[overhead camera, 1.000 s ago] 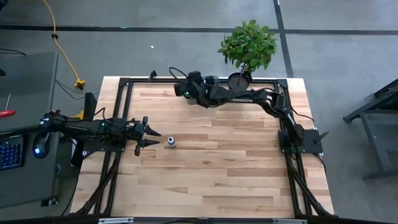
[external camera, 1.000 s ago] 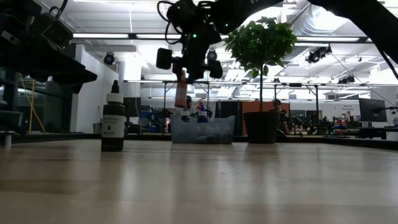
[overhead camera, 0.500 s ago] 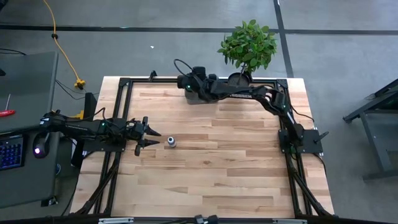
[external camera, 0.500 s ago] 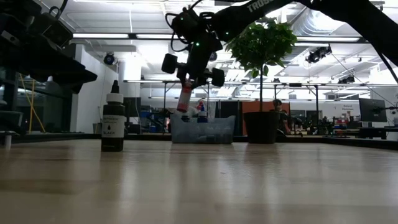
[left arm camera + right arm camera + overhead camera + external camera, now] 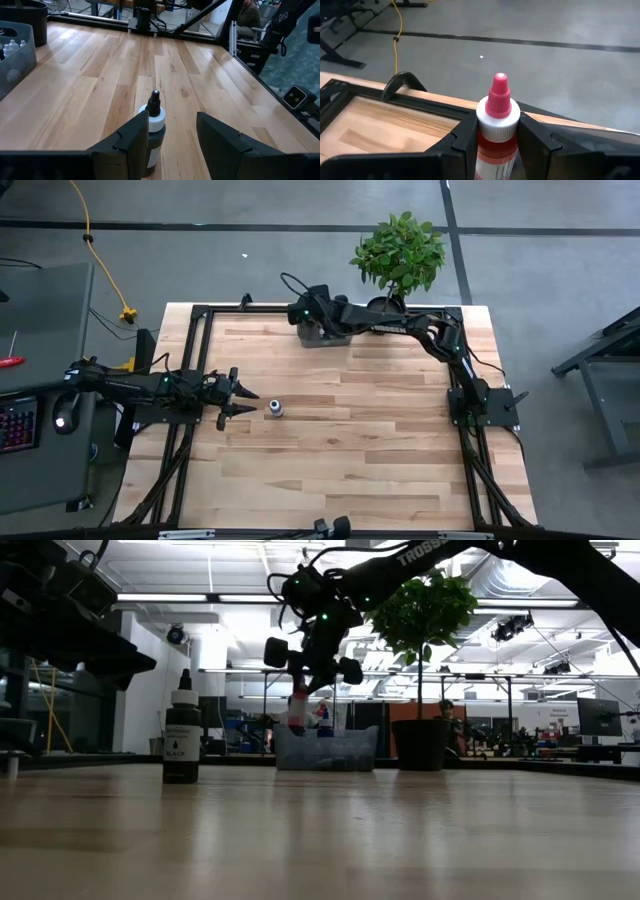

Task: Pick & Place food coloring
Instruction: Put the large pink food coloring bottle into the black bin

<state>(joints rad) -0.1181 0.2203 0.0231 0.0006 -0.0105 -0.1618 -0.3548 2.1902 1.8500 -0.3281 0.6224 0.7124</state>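
While the right gripper (image 5: 496, 145) pinches a red food coloring bottle (image 5: 496, 131) over the grey tray (image 5: 328, 750) at the table's far edge | left gripper (image 5: 170, 142) sits partly open, empty | black-labelled bottle (image 5: 154, 127) upright just ahead of it, mid-table

This is a robotics lab or workshop: a pale wooden-plank table (image 5: 330, 450) in a black metal frame stands on grey concrete floor (image 5: 250, 250), with exposed ceiling ducts (image 5: 520, 570), strip lights and cluttered workbenches (image 5: 580, 745) behind.
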